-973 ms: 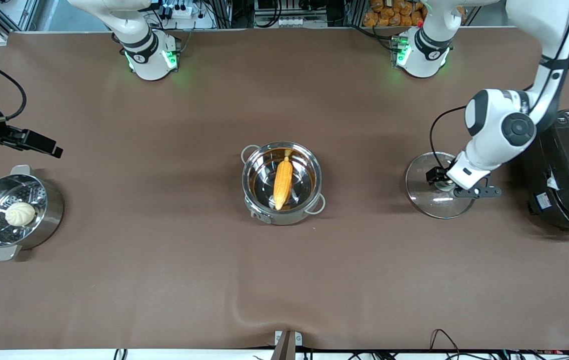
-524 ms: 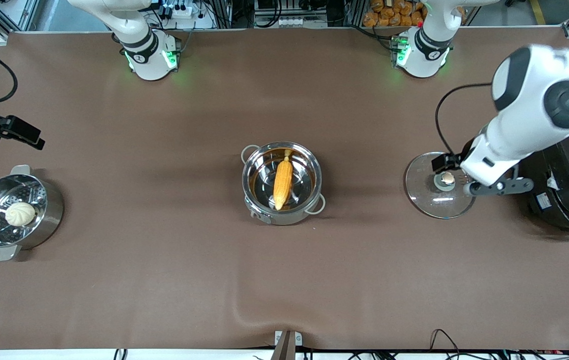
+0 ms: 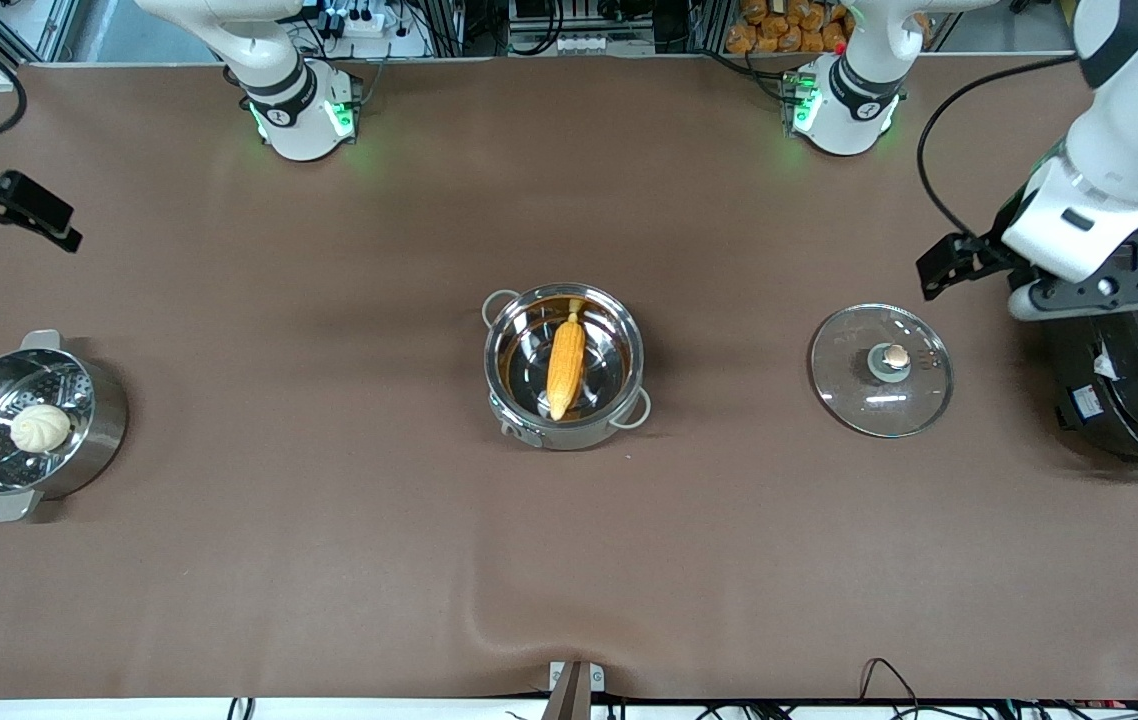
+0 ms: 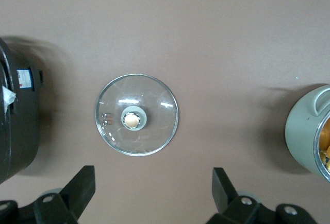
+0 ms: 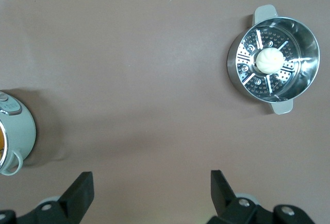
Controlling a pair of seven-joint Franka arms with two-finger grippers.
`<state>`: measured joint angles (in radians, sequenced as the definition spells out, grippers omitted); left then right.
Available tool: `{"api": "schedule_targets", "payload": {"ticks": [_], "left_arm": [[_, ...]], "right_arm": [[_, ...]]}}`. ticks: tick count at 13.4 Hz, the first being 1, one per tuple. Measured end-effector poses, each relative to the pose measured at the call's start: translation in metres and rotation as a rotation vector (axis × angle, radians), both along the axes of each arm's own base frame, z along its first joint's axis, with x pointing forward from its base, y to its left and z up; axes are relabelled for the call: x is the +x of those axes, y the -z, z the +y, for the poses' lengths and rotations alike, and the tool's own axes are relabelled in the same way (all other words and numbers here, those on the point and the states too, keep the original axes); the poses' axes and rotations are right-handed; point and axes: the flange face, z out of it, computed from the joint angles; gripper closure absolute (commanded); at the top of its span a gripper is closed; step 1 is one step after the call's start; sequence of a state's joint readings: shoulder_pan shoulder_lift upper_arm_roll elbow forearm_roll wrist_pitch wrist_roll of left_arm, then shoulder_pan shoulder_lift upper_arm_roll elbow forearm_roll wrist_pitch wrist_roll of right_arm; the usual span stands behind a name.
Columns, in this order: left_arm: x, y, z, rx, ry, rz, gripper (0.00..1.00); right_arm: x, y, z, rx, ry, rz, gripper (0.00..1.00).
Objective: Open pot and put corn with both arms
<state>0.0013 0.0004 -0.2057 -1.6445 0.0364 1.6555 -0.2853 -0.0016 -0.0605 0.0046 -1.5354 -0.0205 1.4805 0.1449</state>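
The left gripper (image 4: 152, 193) has its two black fingers (image 4: 80, 188) spread wide apart with nothing between them. It hangs in the air by the black rice cooker (image 3: 1134, 360) at the left arm's end of the table, its wrist pointing straight down at the brown table (image 3: 329, 560). The left arm comes down from the upper corner of the front view, white forearm angled toward the cooker.

The right gripper (image 5: 149, 193) is likewise wide open and empty, its fingers (image 5: 80, 190) well apart. It is up in the air at the right arm's end of the table, looking down on the steel steamer pot (image 3: 29, 425), which holds a white bun (image 3: 40, 428) on its perforated insert.

The pot (image 3: 565, 366) stands open at the middle of the table, the corn (image 3: 566, 365) lying inside it, pale tip toward the robot bases. The glass lid (image 3: 881, 370) lies flat on the table, knob up, well apart from the pot, toward the left arm's end, just beside the rice cooker.
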Motion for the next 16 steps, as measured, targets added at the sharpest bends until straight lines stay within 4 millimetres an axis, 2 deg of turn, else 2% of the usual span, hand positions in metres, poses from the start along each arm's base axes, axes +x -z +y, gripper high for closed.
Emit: {"api": "schedule_targets", "payload": {"ticks": [2,5,9,16], "left_arm": [[0.0,-0.005,0.006,0.0,-0.011,0.0,0.0],[0.003,-0.02,0.03,-0.002,-0.024,-0.021,0.0],[0.004,-0.03,0.077,-0.015,-0.035,-0.032,0.0],[0.005,-0.027,0.076,-0.015,-0.007,-0.026,0.0]], "right_arm": [[0.002,0.002,0.0,0.0,0.0,-0.002,0.0],[0.006,0.004,0.002,0.029,-0.001,-0.009,0.0],[0.007,0.009,0.0,0.038,-0.072,0.005,0.0],[0.005,0.01,-0.001,0.039,-0.087,0.023,0.0]]}}
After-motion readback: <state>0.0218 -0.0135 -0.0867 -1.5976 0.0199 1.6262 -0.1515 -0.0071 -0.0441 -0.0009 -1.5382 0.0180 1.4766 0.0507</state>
